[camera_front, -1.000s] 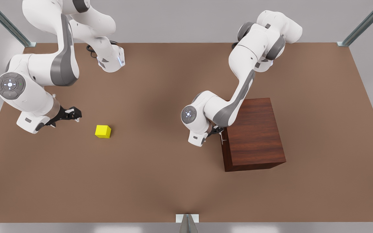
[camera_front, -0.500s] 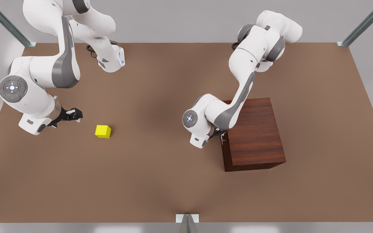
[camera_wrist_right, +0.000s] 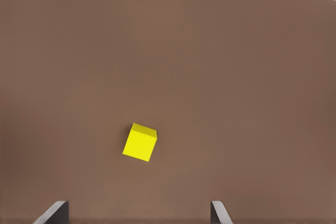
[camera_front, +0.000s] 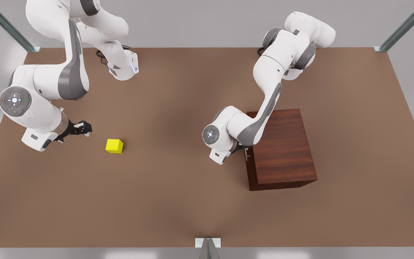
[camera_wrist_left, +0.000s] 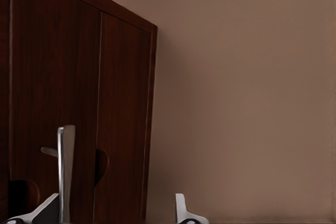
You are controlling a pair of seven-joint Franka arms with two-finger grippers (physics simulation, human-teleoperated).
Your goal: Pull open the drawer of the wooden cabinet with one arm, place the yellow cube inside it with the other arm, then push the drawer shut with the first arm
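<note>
- bench (camera_front: 178,201): plain brown top, carrying everything in the front view; a bare stretch lies nearest the camera
- wooden cabinet (camera_front: 282,149): dark reddish-brown box standing on the front view's right; its front panel faces the front view's left
- drawer (camera_wrist_left: 63,103): sits flush in the cabinet front, not pulled out; slim silver handle (camera_wrist_left: 65,174) stands off its panel
- left tool (camera_front: 243,147): right at the cabinet's front, at the handle; in the left wrist view its fingers (camera_wrist_left: 184,212) are spread wide; the handle bar lies between them, close against one finger and well off the other; whether it touches cannot be told; nothing is clamped
- yellow cube (camera_front: 114,146): rests on the bench on the front view's left, well apart from the cabinet; all its faces are bare, nothing touching it
- right tool (camera_front: 83,128): held high above the bench, well above the cube's height, on the cube's far-left side in the front view, clear of it; in the right wrist view its fingertips (camera_wrist_right: 52,213) stand wide apart with the cube (camera_wrist_right: 140,142) ahead of them, not between them; it holds nothing
- both arm bases sit at the far edge of the bench
</note>
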